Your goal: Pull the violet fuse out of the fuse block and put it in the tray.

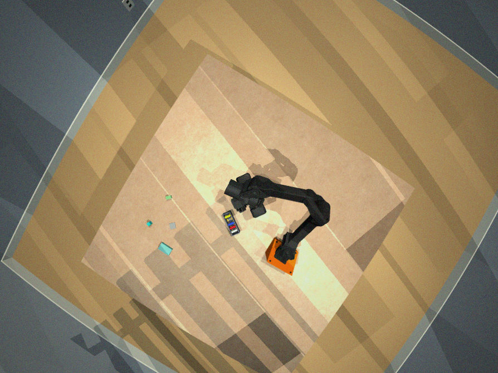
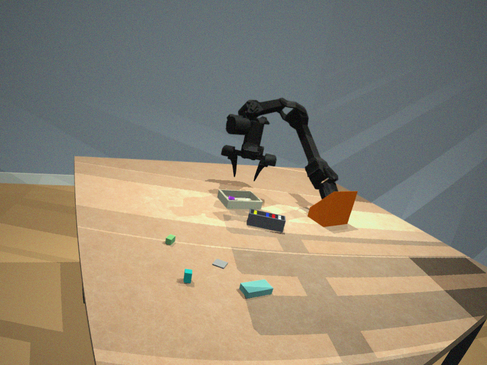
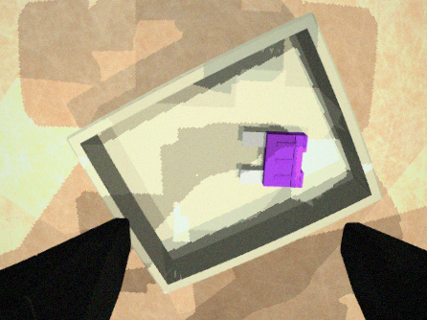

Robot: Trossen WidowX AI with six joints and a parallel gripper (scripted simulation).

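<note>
The violet fuse (image 3: 285, 159) (image 2: 231, 197) lies flat on the floor of the grey tray (image 3: 340, 114) (image 2: 225, 199), its two metal blades pointing left in the wrist view. My gripper (image 2: 246, 176) (image 3: 237, 236) is open and empty and hangs well above the tray. In the top view the gripper (image 1: 248, 209) hides the tray. The dark fuse block (image 2: 265, 220) (image 1: 230, 221) with yellow, blue, red and white fuses stands just in front of the tray, apart from the gripper.
The orange arm base (image 2: 332, 208) (image 1: 282, 256) stands right of the block. A green cube (image 2: 170, 239), a teal block (image 2: 187, 275), a grey tile (image 2: 219, 263) and a teal slab (image 2: 256, 288) lie toward the table's front left.
</note>
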